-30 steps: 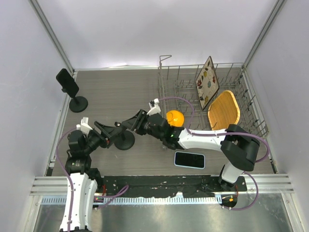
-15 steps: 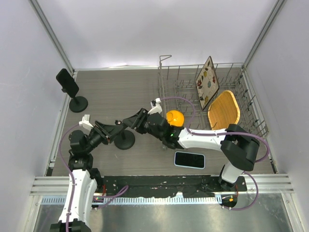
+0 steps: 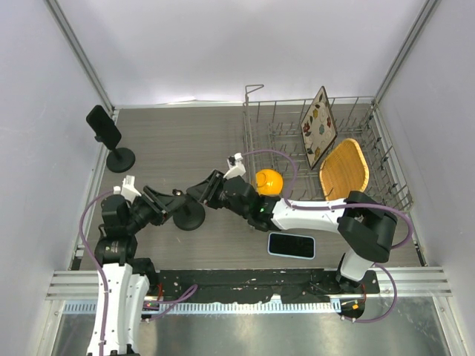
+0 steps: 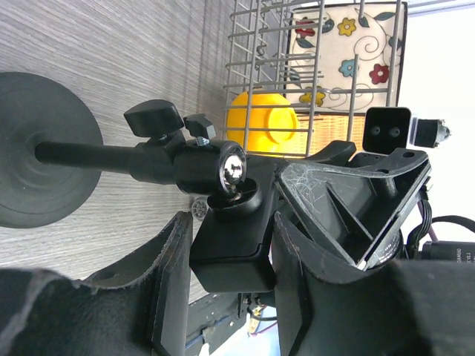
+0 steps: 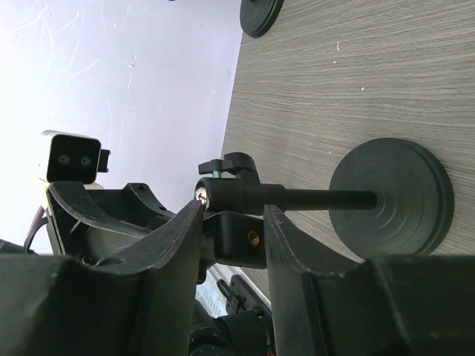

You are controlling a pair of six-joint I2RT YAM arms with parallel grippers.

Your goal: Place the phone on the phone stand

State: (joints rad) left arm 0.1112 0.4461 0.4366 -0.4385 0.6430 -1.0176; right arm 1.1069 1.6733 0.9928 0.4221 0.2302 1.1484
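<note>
My left claw (image 4: 226, 222) and right claw (image 5: 232, 215) both clamp the head of the phone stand (image 3: 191, 216). The phone (image 3: 292, 245) lies flat by the desk's near edge, long axis along it, nearer my right arm

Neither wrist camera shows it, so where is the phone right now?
In the top view the phone lies flat on the table, right of centre near the front edge, beside the right arm and right of the nearer phone stand.
</note>
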